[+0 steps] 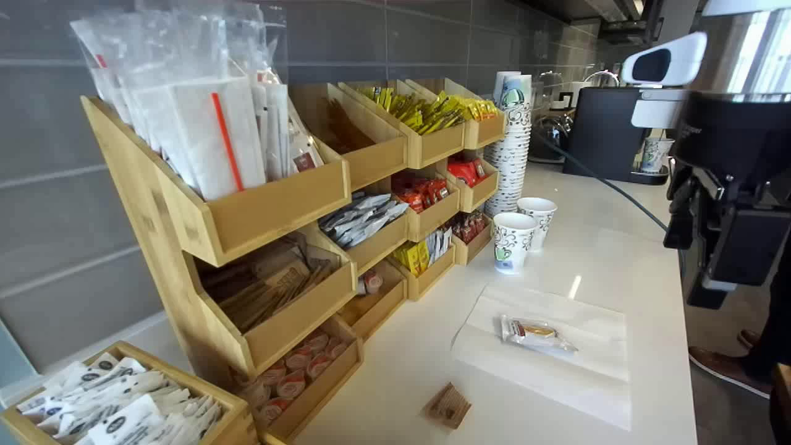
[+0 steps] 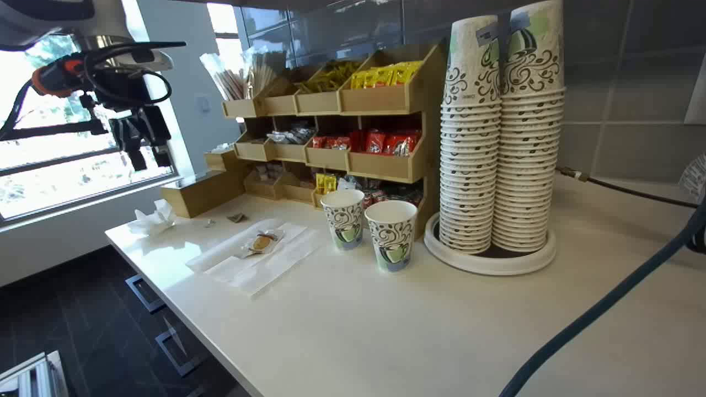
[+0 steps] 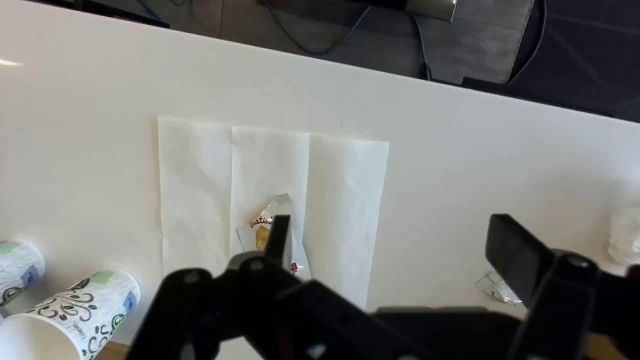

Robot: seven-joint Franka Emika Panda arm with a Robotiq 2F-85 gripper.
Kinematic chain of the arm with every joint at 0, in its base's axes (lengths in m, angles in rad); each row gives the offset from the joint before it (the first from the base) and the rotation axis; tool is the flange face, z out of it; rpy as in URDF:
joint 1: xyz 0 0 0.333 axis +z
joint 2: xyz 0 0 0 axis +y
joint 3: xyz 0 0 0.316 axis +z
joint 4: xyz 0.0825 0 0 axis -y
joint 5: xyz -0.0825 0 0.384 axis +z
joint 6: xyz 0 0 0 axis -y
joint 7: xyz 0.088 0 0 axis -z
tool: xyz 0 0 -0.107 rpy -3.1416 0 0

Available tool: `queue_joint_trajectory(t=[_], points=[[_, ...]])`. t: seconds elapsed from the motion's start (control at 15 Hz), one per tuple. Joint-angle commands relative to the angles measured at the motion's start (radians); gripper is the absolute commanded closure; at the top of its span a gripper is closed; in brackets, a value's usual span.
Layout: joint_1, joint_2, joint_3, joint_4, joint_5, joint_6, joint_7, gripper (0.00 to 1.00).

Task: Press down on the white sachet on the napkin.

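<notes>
The white sachet, a small clear-and-white packet with tan print, lies on the napkin in both exterior views (image 1: 536,334) (image 2: 262,241). In the wrist view the sachet (image 3: 256,231) is partly hidden behind one finger. The napkin, a flat creased white sheet, lies on the counter in both exterior views (image 1: 578,380) (image 2: 240,270) and in the wrist view (image 3: 342,200). My gripper (image 3: 392,235) is open with nothing between its fingers. In both exterior views the gripper (image 1: 693,262) (image 2: 149,159) hangs high in the air, apart from the sachet and the napkin.
A wooden rack (image 1: 377,164) of packets stands along the wall. Two paper cups (image 1: 513,247) (image 1: 541,216) stand beside the napkin, near tall cup stacks (image 2: 471,165). A small brown packet (image 1: 450,405), a clear wrapper (image 3: 497,287) and a crumpled napkin (image 2: 151,218) lie on the counter.
</notes>
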Motion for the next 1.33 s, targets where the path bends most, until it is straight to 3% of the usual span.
queue_joint_trajectory(t=[0.0,0.8,1.27], points=[[0.017,0.003,-0.015,0.002,-0.008,-0.002,0.007,0.00],[0.017,0.003,-0.015,0.002,-0.008,-0.002,0.007,0.00],[-0.024,0.036,-0.067,0.001,-0.075,0.091,-0.021,0.00]])
